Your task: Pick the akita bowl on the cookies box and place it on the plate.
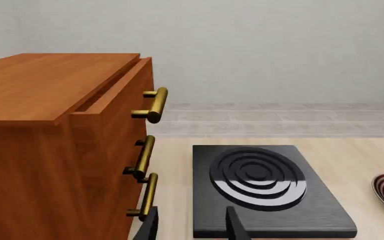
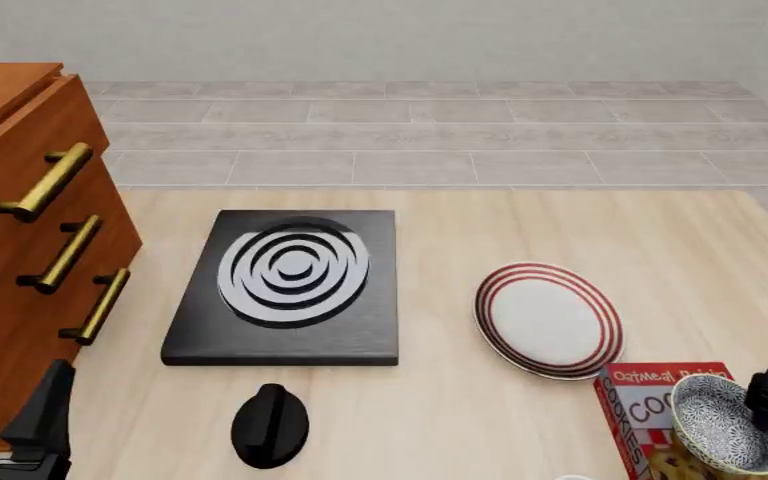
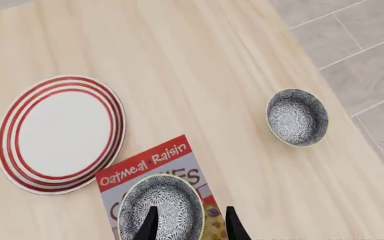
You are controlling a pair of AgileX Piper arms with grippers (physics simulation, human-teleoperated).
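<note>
The akita bowl (image 3: 160, 207), speckled dark blue and white inside, sits upright on the red cookies box (image 3: 148, 162) near the table's front right. The same bowl (image 2: 724, 425) and box (image 2: 644, 395) also show in the front view. My right gripper (image 3: 192, 227) is open over the bowl, one finger above its inside and the other outside its rim; I cannot tell whether they touch it. The red-ringed white plate (image 2: 548, 318) lies empty just left of and beyond the box. Far off at the front left, my left gripper (image 1: 192, 227) is open and holds nothing.
A second speckled bowl (image 3: 297, 116) stands on the table to the right of the box. A black slab with white rings (image 2: 284, 285) lies mid-table with a black knob (image 2: 271, 425) in front of it. A wooden drawer cabinet (image 2: 24, 250) fills the left side.
</note>
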